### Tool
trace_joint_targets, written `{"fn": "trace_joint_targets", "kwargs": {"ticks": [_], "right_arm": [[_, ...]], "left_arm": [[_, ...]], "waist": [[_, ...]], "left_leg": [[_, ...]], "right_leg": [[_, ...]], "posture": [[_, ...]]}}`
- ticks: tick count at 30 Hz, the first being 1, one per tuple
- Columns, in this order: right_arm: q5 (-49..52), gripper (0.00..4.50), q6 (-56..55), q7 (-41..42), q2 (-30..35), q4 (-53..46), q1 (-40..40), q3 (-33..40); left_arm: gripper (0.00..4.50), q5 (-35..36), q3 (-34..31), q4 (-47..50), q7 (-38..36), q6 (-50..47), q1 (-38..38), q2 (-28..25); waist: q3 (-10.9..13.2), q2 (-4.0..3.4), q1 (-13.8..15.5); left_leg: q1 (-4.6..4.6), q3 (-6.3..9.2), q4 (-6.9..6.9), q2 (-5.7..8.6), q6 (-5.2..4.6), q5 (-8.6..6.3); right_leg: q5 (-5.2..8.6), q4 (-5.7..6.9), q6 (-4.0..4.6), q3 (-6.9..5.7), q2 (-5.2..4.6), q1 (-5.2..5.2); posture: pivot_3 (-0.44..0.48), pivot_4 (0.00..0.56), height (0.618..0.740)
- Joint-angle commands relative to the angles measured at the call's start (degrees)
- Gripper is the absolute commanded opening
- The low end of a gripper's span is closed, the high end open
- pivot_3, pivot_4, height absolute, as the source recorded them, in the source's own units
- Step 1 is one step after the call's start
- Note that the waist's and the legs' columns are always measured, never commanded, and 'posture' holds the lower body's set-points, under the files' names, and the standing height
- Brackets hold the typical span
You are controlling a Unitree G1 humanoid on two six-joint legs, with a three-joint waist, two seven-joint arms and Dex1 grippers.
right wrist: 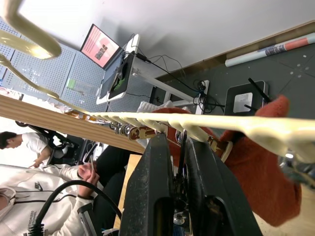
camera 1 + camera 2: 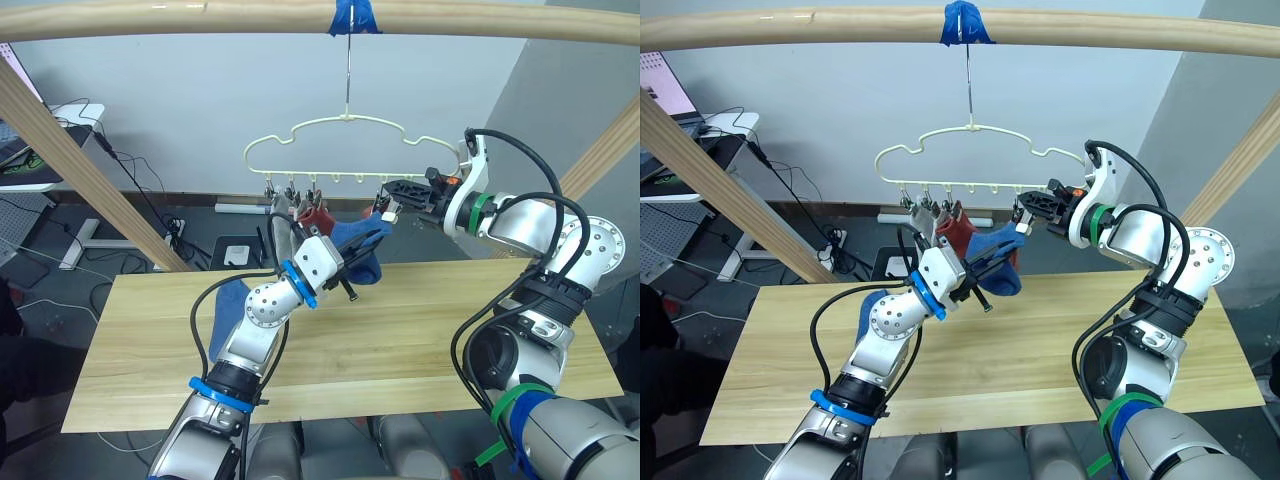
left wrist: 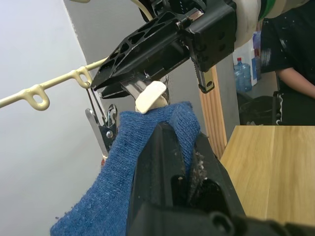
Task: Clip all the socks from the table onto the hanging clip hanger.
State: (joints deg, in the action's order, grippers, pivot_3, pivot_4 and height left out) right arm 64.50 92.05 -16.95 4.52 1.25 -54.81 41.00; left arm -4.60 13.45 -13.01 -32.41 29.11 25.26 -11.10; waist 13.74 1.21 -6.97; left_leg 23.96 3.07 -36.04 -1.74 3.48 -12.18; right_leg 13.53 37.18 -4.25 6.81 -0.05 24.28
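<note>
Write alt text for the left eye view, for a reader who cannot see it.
The left hand lifts a blue sock up to a clip on the cream hanger, while the right hand squeezes that clip. A red sock and a grey one already hang from clips further left, and another blue sock lies on the table.

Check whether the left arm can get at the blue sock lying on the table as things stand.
Probably not yet: the left end effector is shut on another blue sock held up at the hanger. The sock on the table lies beside that arm, with nothing on top of it.
</note>
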Motion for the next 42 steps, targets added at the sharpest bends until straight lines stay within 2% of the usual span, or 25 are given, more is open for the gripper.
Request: {"fn": "trace_joint_targets", "kwargs": {"ticks": [1, 19, 23, 24, 28, 32, 39, 41, 42], "right_arm": [[3.5, 0.04, 0.4, -0.1, 0.1, -2.1, -0.5, -1.0], [4.7, 0.04, 0.3, -1.7, -1.2, -3.2, -0.1, -2.4], [4.7, 1.37, 0.3, -2.0, -1.5, -3.6, 0.0, -2.2], [4.8, 1.88, 0.3, -2.0, -1.5, -3.7, 0.0, -2.2], [4.8, 3.01, 0.3, -1.9, -1.0, -3.6, 0.2, -2.3], [4.9, 4.34, 0.4, -1.3, 0.3, -3.7, 0.5, -2.5], [8.4, 4.43, 0.4, 4.0, 10.3, -6.2, 3.8, -4.8], [10.9, 4.43, 0.4, 6.8, 15.1, -8.6, 7.0, -6.7], [12.2, 4.47, 0.4, 9.0, 17.9, -10.1, 8.7, -8.0]], "left_arm": [[0.02, 0.3, 0.7, 0.1, 0.5, 1.5, 1.3, 0.6], [0.02, 0.1, 0.9, 0.2, 1.3, 2.0, 2.2, 1.3], [0.0, 0.0, 0.9, 0.1, 1.4, 1.9, 2.4, 1.4], [0.0, 0.1, 0.9, 0.1, 1.4, 1.9, 2.4, 1.4], [0.0, 0.1, 0.9, -0.1, 1.5, 1.8, 2.7, 1.4], [0.0, 0.1, 1.0, -0.1, 1.3, 1.7, 2.7, 1.3], [0.0, 0.6, 1.0, -1.2, 1.1, -0.3, 2.9, 1.8], [0.0, 1.3, 0.9, -2.0, 0.8, -1.3, 3.1, 2.2], [0.26, 1.7, 0.9, -2.3, 0.5, -1.8, 3.2, 2.3]], "waist": [[0.0, 0.0, -0.1], [0.0, 0.0, -1.0], [0.0, 0.01, -1.0], [0.0, 0.0, -1.0], [0.0, 0.01, -1.0], [0.0, 0.01, -1.0], [0.0, 0.0, -0.8], [0.0, 0.0, -0.8], [0.0, 0.0, -0.8]], "left_leg": [[0.0, 0.0, 0.0, 0.0, 0.0, 0.0], [0.03, 0.0, 0.0, 0.0, 0.0, 0.0], [0.03, 0.01, 0.0, 0.0, 0.0, 0.0], [0.04, 0.01, 0.0, 0.0, 0.0, 0.0], [0.04, 0.01, 0.0, 0.0, 0.0, 0.0], [0.04, 0.01, 0.0, 0.0, 0.0, 0.0], [0.08, 0.01, 0.0, 0.02, 0.0, 0.0], [0.09, 0.01, 0.01, 0.02, 0.0, 0.0], [0.09, 0.01, 0.02, 0.02, -0.01, 0.0]], "right_leg": [[0.0, 0.0, 0.0, 0.0, 0.0, 0.0], [0.0, -0.01, 0.0, 0.0, 0.0, 0.02], [0.0, -0.01, 0.0, 0.0, 0.0, 0.02], [0.0, -0.02, -0.01, 0.0, 0.0, 0.01], [0.0, -0.02, -0.01, 0.0, 0.0, 0.01], [0.01, -0.02, -0.03, 0.0, 0.0, 0.01], [0.06, -0.08, -0.1, 0.0, -0.01, 0.01], [0.07, -0.11, -0.12, 0.0, -0.02, 0.01], [0.09, -0.12, -0.15, 0.0, -0.02, 0.01]], "posture": [[-0.098, 0.209, 0.74], [-0.093, 0.203, 0.74], [-0.094, 0.208, 0.74], [-0.095, 0.207, 0.74], [-0.096, 0.207, 0.74], [-0.097, 0.214, 0.74], [-0.1, 0.222, 0.74], [-0.107, 0.224, 0.74], [-0.109, 0.221, 0.74]]}}
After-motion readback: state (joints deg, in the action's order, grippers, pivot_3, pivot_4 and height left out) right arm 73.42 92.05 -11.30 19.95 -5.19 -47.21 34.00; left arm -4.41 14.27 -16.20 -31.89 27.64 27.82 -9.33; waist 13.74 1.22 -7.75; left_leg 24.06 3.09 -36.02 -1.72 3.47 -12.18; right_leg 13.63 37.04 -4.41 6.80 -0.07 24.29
